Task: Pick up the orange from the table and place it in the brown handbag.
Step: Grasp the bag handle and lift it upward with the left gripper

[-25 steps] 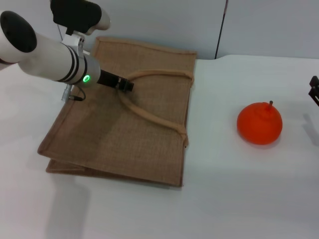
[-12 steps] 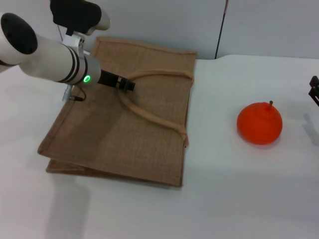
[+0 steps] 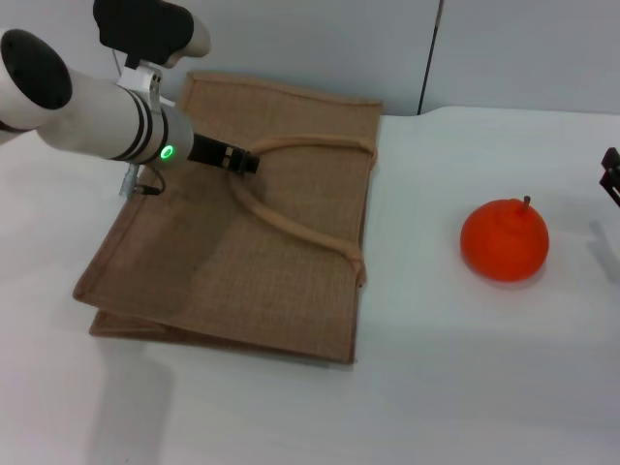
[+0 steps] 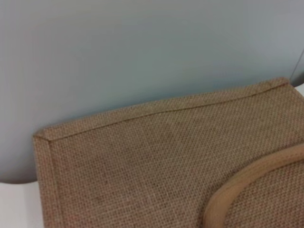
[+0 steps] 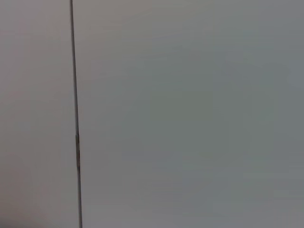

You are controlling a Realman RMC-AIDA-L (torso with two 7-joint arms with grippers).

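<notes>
**Left gripper at the handbag handle, orange untouched**

Left gripper (image 3: 242,161) is shown low over the brown handbag (image 3: 194,262), its dark tip at the upper loop of the handle (image 3: 291,225), near where the loop curves back toward the bag's mouth. Whether the fingers are apart or closed on the strap cannot be told: only a short dark tip is seen in the head view, and no fingers appear in the left wrist view, which shows woven jute, the paler edge trim and a stretch of handle. The bag is laid flat on the table (image 3: 465,368), its mouth turned toward the orange (image 3: 504,240) and pressed shut by its own weight. The gripper's position at the handle is judged to serve opening: the upper side would have to be lifted before anything could be slipped inside.

The orange is seen resting on the bare tabletop well apart from the bag, to the robot's right, stem upward, with nothing touching it. The right gripper (image 3: 611,176) is glimpsed only as a dark sliver at the right edge of the head view, beside but clear of the fruit; its opening cannot be judged. Only a blank wall is shown in the right wrist view. The pick is judged not yet begun.
</notes>
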